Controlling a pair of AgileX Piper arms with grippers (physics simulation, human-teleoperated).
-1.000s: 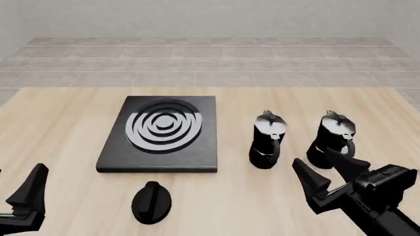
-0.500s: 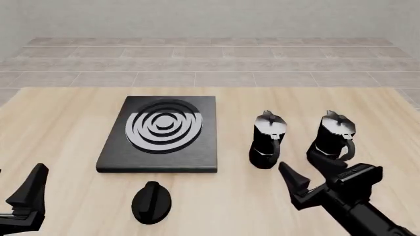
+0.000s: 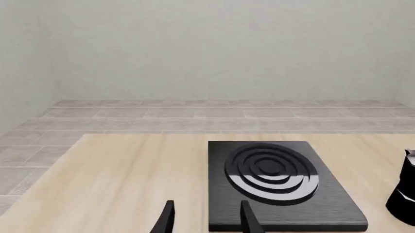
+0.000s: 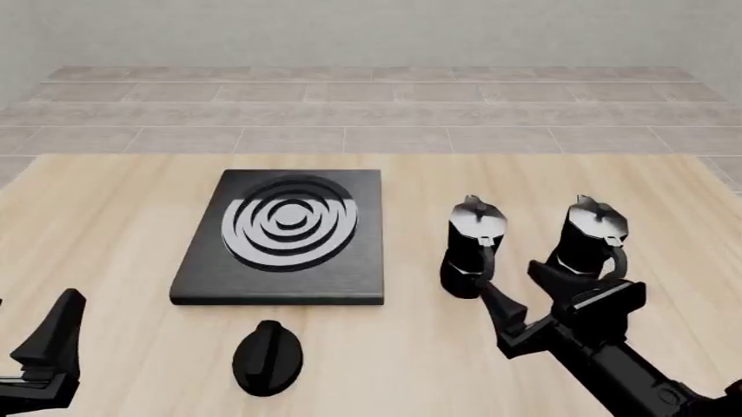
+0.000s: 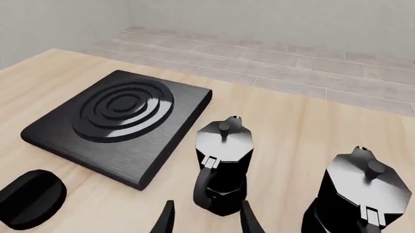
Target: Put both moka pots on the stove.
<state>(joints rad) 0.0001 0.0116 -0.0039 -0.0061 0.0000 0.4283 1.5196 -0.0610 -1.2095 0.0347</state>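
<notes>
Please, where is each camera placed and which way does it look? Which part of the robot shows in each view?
Front view: fixed above and behind the arms, looking forward and down at the table; shows left gripper and right gripper.
Left wrist view: behind the left gripper, facing the stove; its fingertips show.
Right wrist view: behind the right gripper, facing the two moka pots; its fingertips show.
Shared: all views show the stove.

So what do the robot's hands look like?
Both are all black. The right hand has two long, pointy fingers like wedges, joined to a blocky black arm. The left hand shows only a similar dark pointed finger at the picture's edge. No cables or markings show.
</notes>
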